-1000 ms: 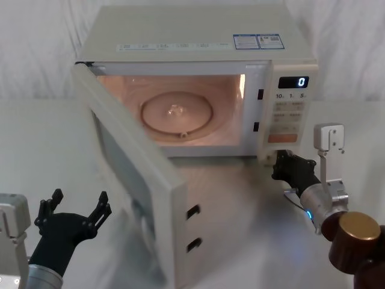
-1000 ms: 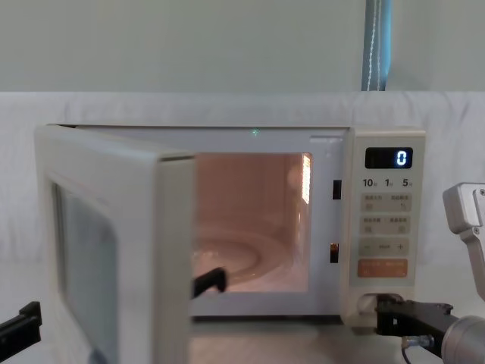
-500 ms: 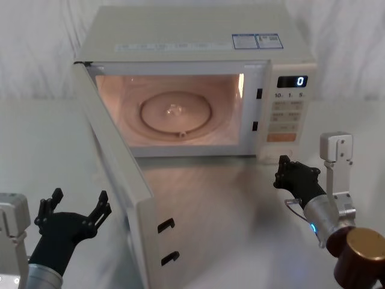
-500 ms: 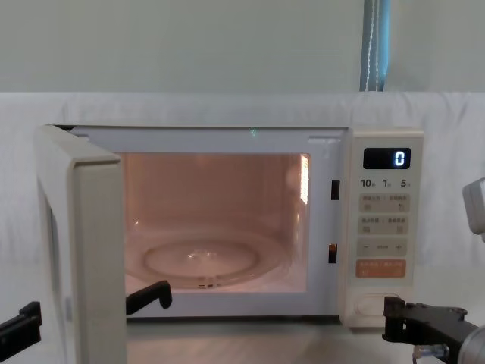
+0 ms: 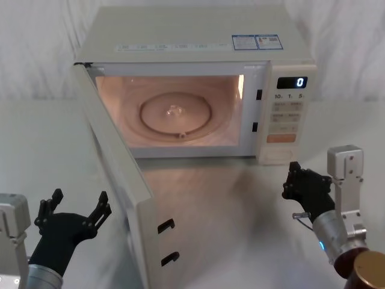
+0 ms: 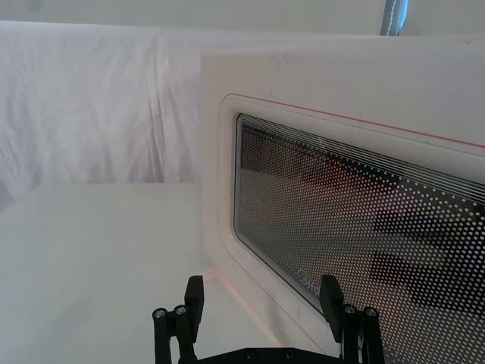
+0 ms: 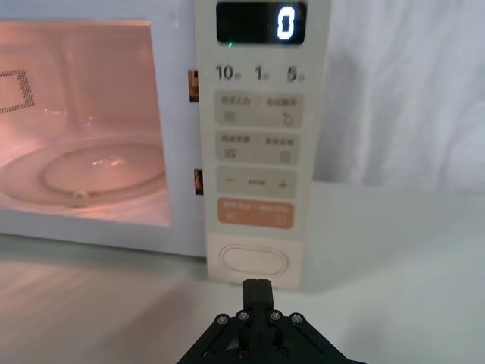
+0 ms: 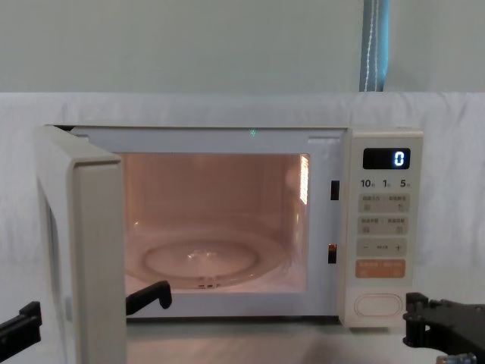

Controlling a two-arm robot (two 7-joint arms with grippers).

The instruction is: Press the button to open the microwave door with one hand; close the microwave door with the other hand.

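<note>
With the cream, dark-windowed microwave door (image 5: 123, 180) wide open, the spread-fingered black left gripper (image 5: 73, 212) should push it shut, while the closed right gripper (image 5: 305, 183) idles near the button (image 7: 254, 262).

white table (image 5: 36, 150), open microwave (image 5: 198, 36) on it

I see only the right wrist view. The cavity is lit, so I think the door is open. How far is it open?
Observer: Wide. In the head view the door swings out toward the robot's left, its latch hooks pointing to the right.
Operator: Where is the left gripper?
Observer: The left gripper is low on the left, outside the door, fingers spread open; its wrist view faces the door's window.
Operator: Does my right gripper touch the button?
Observer: No. In the head view the right gripper sits shut, apart from the button, with bare table between them.
</note>
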